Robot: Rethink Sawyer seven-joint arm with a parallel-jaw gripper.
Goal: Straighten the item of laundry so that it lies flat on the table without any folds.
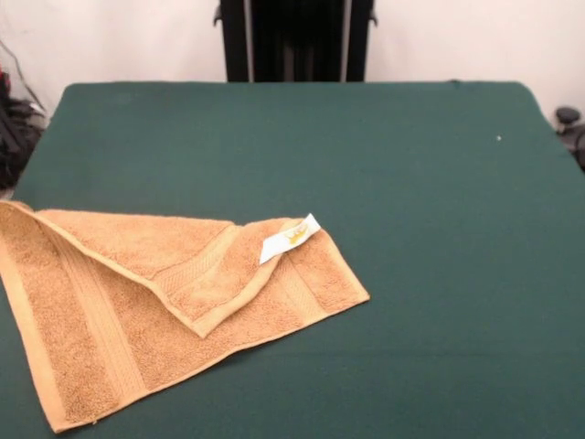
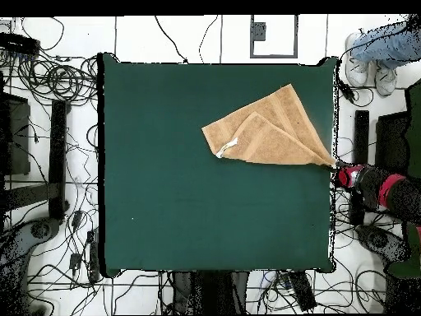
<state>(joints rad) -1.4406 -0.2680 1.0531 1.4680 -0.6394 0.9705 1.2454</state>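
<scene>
Nearest you, at the table's near-left corner, the towel lies with one flap folded diagonally across it, tag up, and its left corner reaches the edge. Drag it the wrong way and it could slide off. Farther back, no claw shows, so you cannot tell its state

Towel folded over – at table edge, gripper touching corner.
</scene>
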